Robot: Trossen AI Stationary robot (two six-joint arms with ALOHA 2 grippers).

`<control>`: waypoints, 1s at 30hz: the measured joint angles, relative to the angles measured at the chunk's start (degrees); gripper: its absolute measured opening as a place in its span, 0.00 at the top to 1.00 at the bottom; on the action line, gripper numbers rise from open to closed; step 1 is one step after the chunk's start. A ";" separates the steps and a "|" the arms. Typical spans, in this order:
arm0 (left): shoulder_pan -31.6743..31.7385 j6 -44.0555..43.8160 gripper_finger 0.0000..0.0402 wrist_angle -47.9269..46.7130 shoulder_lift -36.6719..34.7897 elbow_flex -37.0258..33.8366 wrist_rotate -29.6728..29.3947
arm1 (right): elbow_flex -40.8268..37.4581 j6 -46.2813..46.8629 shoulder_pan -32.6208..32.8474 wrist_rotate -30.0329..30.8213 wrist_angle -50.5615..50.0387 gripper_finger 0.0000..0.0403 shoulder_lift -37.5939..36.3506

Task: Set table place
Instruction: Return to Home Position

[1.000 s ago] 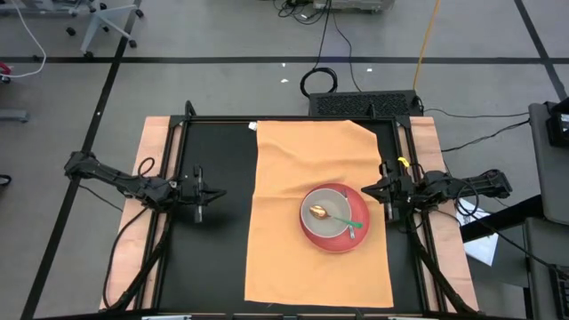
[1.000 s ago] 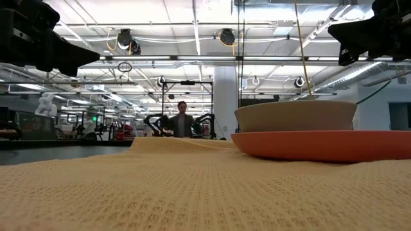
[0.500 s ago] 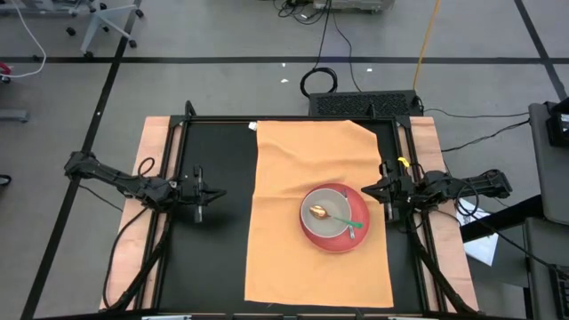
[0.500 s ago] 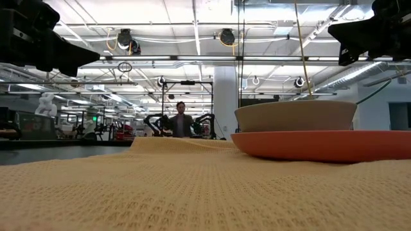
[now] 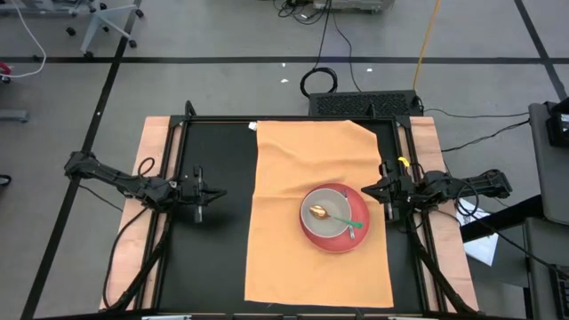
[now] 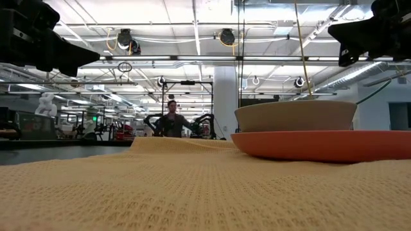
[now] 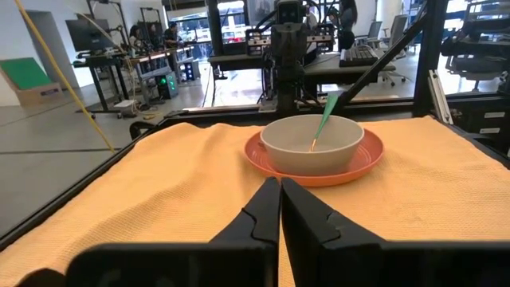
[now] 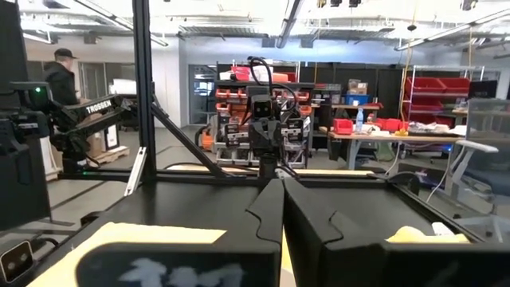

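The orange-tan cloth mat [image 5: 318, 213] lies flat on the black tabletop [image 5: 222, 249], slightly wrinkled at its far edge. A round red plate [image 5: 332, 233] rests on the mat's right half, with a beige bowl [image 5: 324, 213] on it and a green-handled spoon [image 5: 342, 220] lying in the bowl. The plate and bowl also show in the left wrist view [image 7: 313, 143] and low view [image 6: 295, 117]. My left gripper [image 5: 213, 193] is shut and empty over the bare tabletop left of the mat. My right gripper [image 5: 366, 188] is shut and empty at the mat's right edge, above the table.
A black frame rail [image 5: 418, 222] runs along the table's right side and another [image 5: 169, 222] along its left. A keyboard-like black box [image 5: 364, 104] sits beyond the far edge. A person [image 6: 171, 120] stands in the room behind the table.
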 joint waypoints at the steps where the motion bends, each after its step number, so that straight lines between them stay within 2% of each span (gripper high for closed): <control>1: 0.00 0.00 0.95 0.00 0.00 0.00 0.00 | -0.02 0.22 0.01 -0.01 -0.16 1.00 0.00; 30: 0.00 0.00 0.95 0.00 0.00 0.00 0.00 | 0.00 0.07 -0.01 -0.01 -0.73 1.00 0.02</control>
